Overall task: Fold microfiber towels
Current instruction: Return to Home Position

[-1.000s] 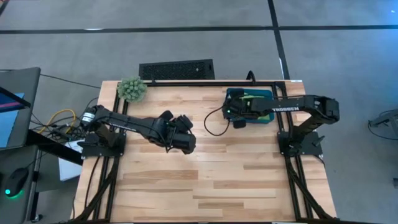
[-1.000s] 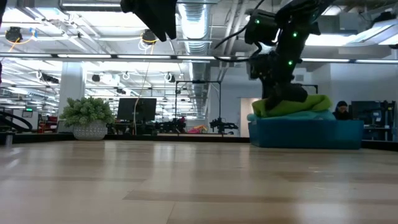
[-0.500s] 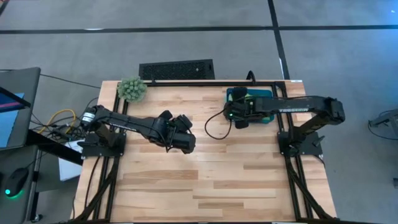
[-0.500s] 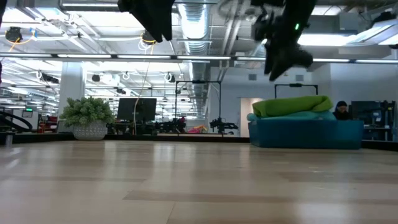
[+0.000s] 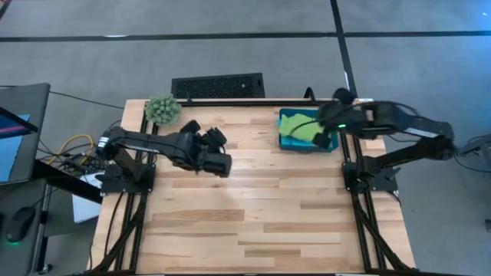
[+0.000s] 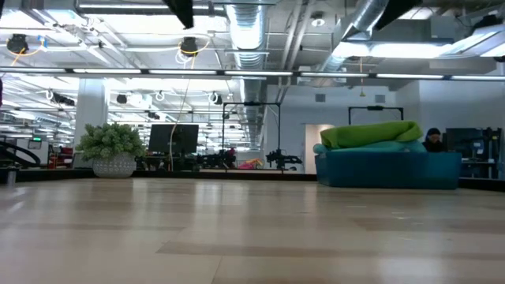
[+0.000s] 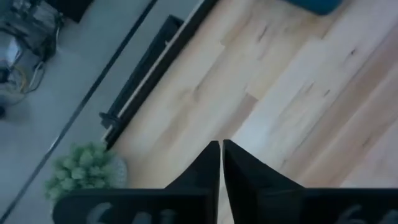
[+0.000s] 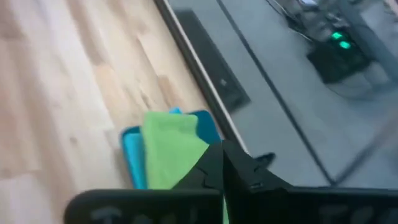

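**A:** High view: right gripper [image 5: 327, 136] has come up off the teal bin [image 5: 286, 117] in the worktop [image 5: 253, 222] far-right corner and now hangs over the bin's right rim. Left gripper [image 5: 224, 164] has drawn back toward the far-left corner.
**B:** Towel?
**A:** Lime green towel [image 5: 301, 130] lies folded on top of the stack in the bin. Low view: same, both arms nearly out of frame.
**B:** Jaws?
**A:** Wrist views: both pinched together, empty. Left one sees the plant ball [image 7: 84, 169], right one the towel.
**B:** Folding looks done, then. Just homing.
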`<action>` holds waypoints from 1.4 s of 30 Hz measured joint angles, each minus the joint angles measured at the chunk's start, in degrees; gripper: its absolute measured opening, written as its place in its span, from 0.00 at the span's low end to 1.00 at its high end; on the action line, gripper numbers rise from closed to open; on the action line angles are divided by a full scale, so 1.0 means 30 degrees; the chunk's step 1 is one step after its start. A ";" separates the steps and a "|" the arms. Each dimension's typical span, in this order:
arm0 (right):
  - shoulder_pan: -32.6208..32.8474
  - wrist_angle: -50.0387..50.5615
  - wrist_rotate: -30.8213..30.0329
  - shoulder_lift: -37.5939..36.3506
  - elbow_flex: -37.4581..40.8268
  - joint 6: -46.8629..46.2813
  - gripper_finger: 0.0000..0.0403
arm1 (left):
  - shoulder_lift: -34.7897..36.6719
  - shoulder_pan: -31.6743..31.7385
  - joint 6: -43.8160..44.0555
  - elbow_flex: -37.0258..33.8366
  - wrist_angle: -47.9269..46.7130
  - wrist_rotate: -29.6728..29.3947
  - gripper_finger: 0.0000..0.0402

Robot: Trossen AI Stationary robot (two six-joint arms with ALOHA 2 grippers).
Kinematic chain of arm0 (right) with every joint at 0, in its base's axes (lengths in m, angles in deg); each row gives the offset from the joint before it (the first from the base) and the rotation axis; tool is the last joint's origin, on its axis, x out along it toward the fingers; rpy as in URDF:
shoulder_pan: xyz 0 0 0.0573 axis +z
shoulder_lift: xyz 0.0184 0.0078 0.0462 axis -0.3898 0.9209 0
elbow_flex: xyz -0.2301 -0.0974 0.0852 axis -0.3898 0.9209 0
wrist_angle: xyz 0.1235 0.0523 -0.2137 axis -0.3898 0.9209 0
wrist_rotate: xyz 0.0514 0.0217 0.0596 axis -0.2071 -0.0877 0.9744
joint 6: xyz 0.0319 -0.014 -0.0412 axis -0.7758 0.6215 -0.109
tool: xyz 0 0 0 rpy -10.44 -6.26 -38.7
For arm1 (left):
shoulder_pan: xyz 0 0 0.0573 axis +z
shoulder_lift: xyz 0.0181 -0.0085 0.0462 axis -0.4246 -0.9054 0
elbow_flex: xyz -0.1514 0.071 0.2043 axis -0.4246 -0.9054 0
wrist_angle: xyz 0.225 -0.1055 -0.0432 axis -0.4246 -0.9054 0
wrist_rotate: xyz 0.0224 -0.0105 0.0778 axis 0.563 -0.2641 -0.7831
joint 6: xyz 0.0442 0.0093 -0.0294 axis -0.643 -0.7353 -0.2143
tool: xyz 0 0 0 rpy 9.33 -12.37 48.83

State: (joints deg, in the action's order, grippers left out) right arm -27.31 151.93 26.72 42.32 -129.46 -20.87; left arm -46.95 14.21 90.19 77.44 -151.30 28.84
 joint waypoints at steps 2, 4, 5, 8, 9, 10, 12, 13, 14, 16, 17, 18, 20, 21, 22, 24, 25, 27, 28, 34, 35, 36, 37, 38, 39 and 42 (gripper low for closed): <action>0.0039 0.0058 0.0976 -0.1255 0.0000 0.0025 0.03 | 0.0935 0.0198 -0.0358 -0.0291 0.0072 -0.0108 0.02; 0.0044 0.0027 0.2014 -0.2573 0.0000 -0.0095 0.04 | 0.2114 0.0372 0.0109 -0.1117 -0.0330 -0.0376 0.01; 0.0050 -0.0023 0.2406 -0.3200 -0.0006 -0.0221 0.05 | 0.2744 0.0394 0.0386 -0.1589 -0.0230 -0.0763 0.01; 0.0055 -0.0632 0.3694 -0.5329 0.0420 -0.0402 0.04 | 0.5491 0.0353 0.0987 -0.3828 0.0785 -0.1832 0.00; 0.0047 -0.1089 0.4550 -0.6077 0.0827 -0.0368 0.03 | 0.6576 0.0287 0.1013 -0.4729 0.1667 -0.1974 0.00; 0.0052 -0.1581 0.5575 -0.6887 0.1343 -0.0349 0.02 | 0.7695 0.0245 0.0877 -0.5788 0.2914 -0.2011 0.00; 0.0052 -0.2995 0.7252 -0.8605 0.2618 -0.0587 0.02 | 0.9951 0.0153 -0.0152 -0.8168 0.5700 -0.1693 0.00; 0.0072 -0.3795 0.7673 -0.9443 0.3355 -0.0921 0.02 | 1.1151 0.0155 -0.0978 -0.9408 0.7602 -0.1310 0.00; 0.0067 -0.4724 0.7996 -1.0239 0.4085 -0.1298 0.02 | 1.2310 0.0155 -0.1955 -1.0591 0.9366 -0.0877 0.00; 0.0066 -0.6469 0.8402 -1.1727 0.5599 -0.1787 0.03 | 1.4608 0.0273 -0.3925 -1.3131 1.2756 -0.0007 0.00; 0.0066 -0.7180 0.8405 -1.2379 0.6346 -0.1832 0.02 | 1.5707 0.0413 -0.4893 -1.4238 1.4430 0.0488 0.00; 0.0066 -0.7913 0.8412 -1.3001 0.7084 -0.1835 0.02 | 1.6750 0.0560 -0.5705 -1.5425 1.6115 0.0974 0.00; 0.0066 -0.9316 0.8437 -1.4220 0.8430 -0.1895 0.01 | 1.8832 0.0927 -0.6962 -1.7551 1.8438 0.1955 0.00; 0.0066 -0.9807 0.8477 -1.4802 0.9038 -0.1986 0.01 | 1.9793 0.1135 -0.7406 -1.8500 1.9497 0.2425 0.00; 0.0060 -1.0342 0.8466 -1.5323 0.9657 -0.2007 0.01 | 2.0749 0.1302 -0.7768 -1.9354 2.0383 0.2872 0.00; 0.0052 -1.1206 0.8463 -1.6291 1.0647 -0.2012 0.02 | 2.2801 0.1655 -0.8472 -2.0879 2.0988 0.3574 0.00; 0.0052 -1.1340 0.8450 -1.6850 1.1121 -0.2029 0.02 | 2.3784 0.1788 -0.8706 -2.1519 2.1257 0.3790 0.00; 0.0037 -1.1907 0.8391 -1.7867 1.1894 -0.2305 0.02 | 2.5793 0.2001 -0.9052 -2.2695 2.1638 0.4032 0.00; 0.0037 -1.2242 0.8382 -1.8357 1.2331 -0.2499 0.02 | 2.6740 0.2066 -0.9078 -2.3211 2.1628 0.4050 0.00; 0.0037 -1.3083 0.7866 -2.0287 1.4594 -0.3580 0.02 | 3.2416 0.2107 -0.9107 -2.5697 2.1657 0.4072 0.00; 0.0037 -1.2940 0.7839 -2.0280 1.4838 -0.3681 0.02 | 3.2589 0.2107 -0.9226 -2.5933 2.1743 0.3944 0.00; 0.0038 -1.3255 0.7821 -2.0206 1.5054 -0.3676 0.02 | 3.2505 0.2111 -0.9527 -2.6065 2.1760 0.3947 0.00; 0.0037 -1.4008 0.7833 -2.0067 1.5321 -0.3599 0.02 | 3.2460 0.2106 -0.9954 -2.6034 2.1134 0.3960 0.00; 0.0037 -1.4394 0.7891 -2.0011 1.5693 -0.3641 0.02 | 3.2357 0.2107 -1.0446 -2.6021 2.1142 0.4078 0.00; 0.0048 -1.4555 0.7902 -2.0011 1.6159 -0.3814 0.02 | 3.2211 0.2107 -1.0865 -2.5979 2.1562 0.3996 0.00; 0.0037 -1.5919 0.7891 -2.0347 1.7450 -0.3854 0.02 | 3.2456 0.2108 -1.1139 -2.6510 2.1523 0.3882 0.00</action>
State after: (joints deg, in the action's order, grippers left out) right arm -27.20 104.18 50.39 -18.72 -77.11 -32.43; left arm 50.42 20.53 56.78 -2.09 -86.73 40.49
